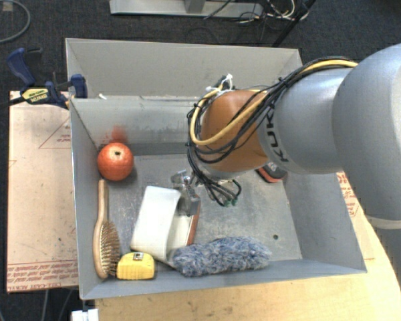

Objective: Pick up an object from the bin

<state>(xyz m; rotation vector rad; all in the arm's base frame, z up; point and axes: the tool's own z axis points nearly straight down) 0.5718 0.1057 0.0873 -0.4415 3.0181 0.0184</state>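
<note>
My gripper (187, 198) hangs low in the middle of the bin, under the orange wrist cover. It is at the upper right edge of a white rectangular box (154, 223) that lies flat on the bin floor. A thin reddish-brown stick (192, 230) lies along the box's right side, just below the gripper. A blue-grey fuzzy cloth (220, 255) lies at the front of the bin, below and right of the gripper.
A red apple (115, 162) sits at the back left. A wooden hairbrush (105, 241) lies along the left wall, with a yellow tape measure (135, 266) at its front end. A red and black thing (273, 173) peeks out under the arm at the right.
</note>
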